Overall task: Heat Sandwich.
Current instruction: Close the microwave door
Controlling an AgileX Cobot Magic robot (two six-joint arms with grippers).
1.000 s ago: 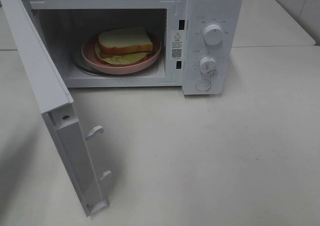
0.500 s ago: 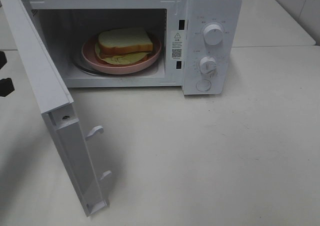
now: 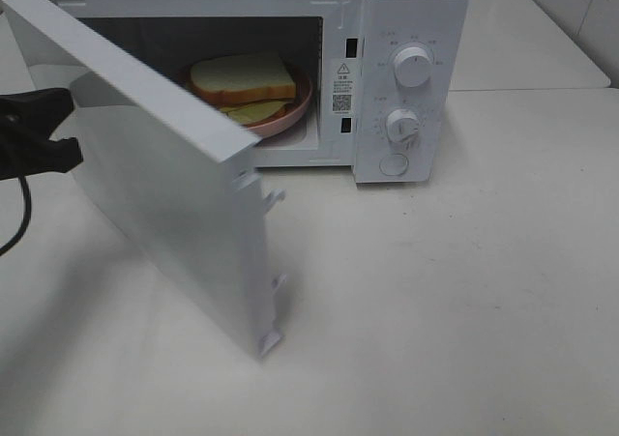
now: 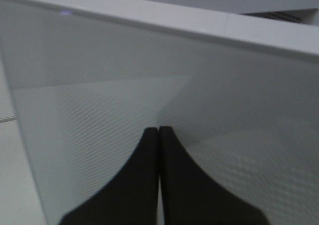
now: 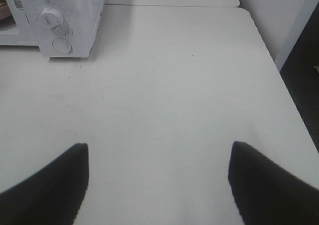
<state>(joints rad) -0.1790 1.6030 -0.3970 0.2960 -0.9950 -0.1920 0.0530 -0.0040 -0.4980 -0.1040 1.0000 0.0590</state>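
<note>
The sandwich [image 3: 242, 78], orange-brown bread over pale filling, lies on a round pink plate [image 3: 295, 107] inside the white microwave [image 3: 406, 78]. The microwave door [image 3: 174, 175] stands about half-way swung and hides the left part of the plate. My left gripper [image 3: 44, 131] is at the door's outer face near its hinge side. In the left wrist view the left gripper [image 4: 158, 131] is shut, with its tips against the door panel [image 4: 149, 75]. My right gripper [image 5: 158, 152] stands open over bare table, holding nothing, and does not show in the high view.
The microwave's two knobs and round button [image 3: 395, 164] face front on its right panel, also seen as the panel [image 5: 55, 20] in the right wrist view. The white table [image 3: 464, 291] stretches in front and to the right; its right edge [image 5: 279, 70] drops off.
The door has swung from wide open to about half shut. My left gripper has come in from the left edge up to the door's outer face. The right gripper has not moved.
</note>
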